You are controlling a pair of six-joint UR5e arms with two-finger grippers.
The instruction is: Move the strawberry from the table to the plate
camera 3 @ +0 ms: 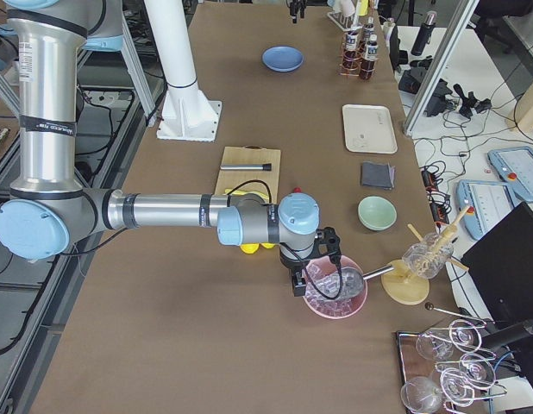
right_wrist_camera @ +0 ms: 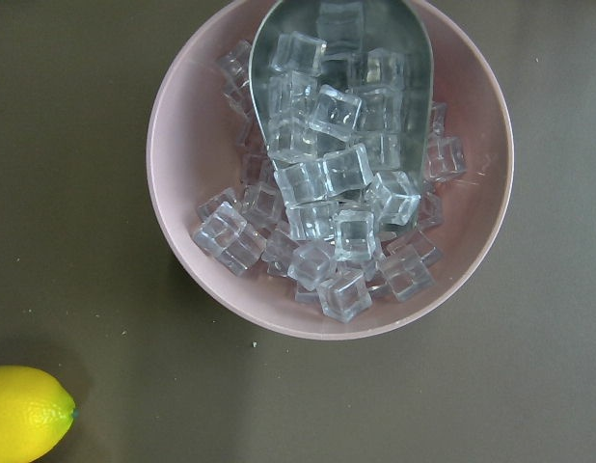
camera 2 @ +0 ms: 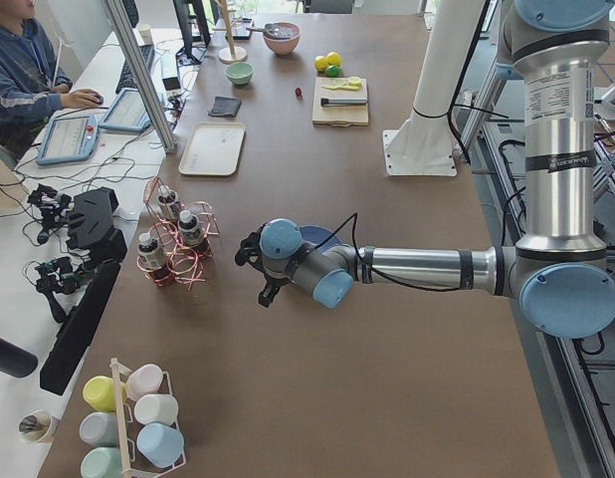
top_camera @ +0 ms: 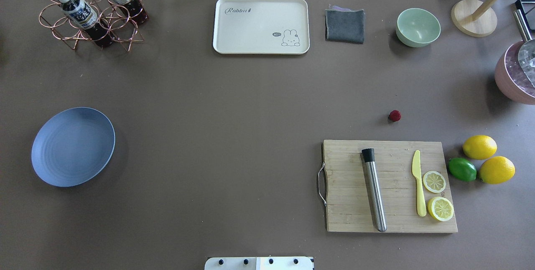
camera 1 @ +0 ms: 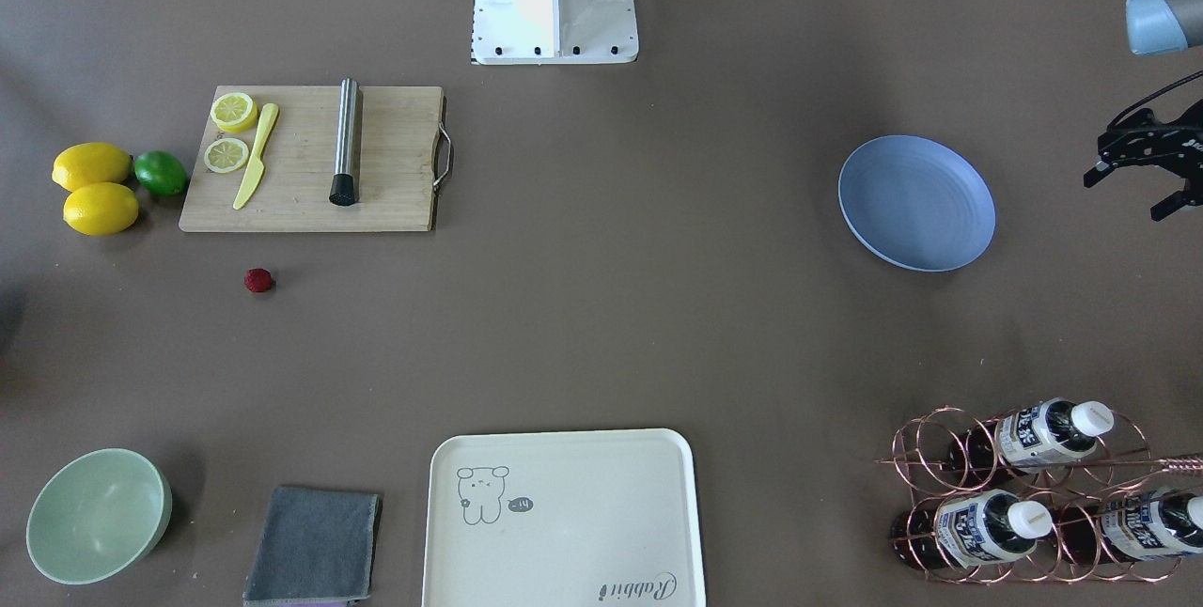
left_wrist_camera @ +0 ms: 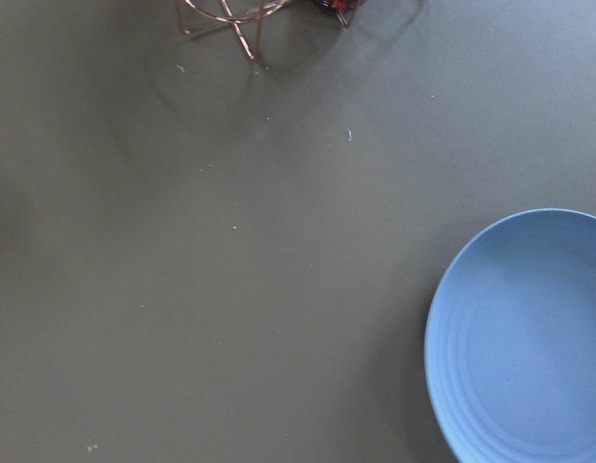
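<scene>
Left hand [camera 1: 1128, 194] hung at the right edge of the front-facing view, just right of the light-blue plate [camera 1: 916, 203], its two fingers spread wide with nothing between them. Its wrist camera looked down on bare table [left_wrist_camera: 230, 289], with the plate's rim at the lower right. Right hand [camera 3: 311, 263] showed best in the side view from the robot's right, hanging above the pink bowl [right_wrist_camera: 173, 193] of ice cubes [right_wrist_camera: 332, 193]. It was wide open. Its own camera gave me the bowl, a metal scoop [right_wrist_camera: 269, 48] and a lemon [right_wrist_camera: 23, 410] in the lower left corner, but no fingers.

The strawberry [camera 1: 258, 280] lay on the table in the left half of the front-facing view, just below the wooden cutting board [camera 1: 310, 161] and clear of it. The plate was empty and well apart from the berry, across the middle of the frame.

By my reading, nothing of the task was done. All of it was left: bring a hand over the berry, close on it, lift, cross the table and release over the plate. I judged the right hand the nearer to the berry and the left the nearer to the plate.
</scene>
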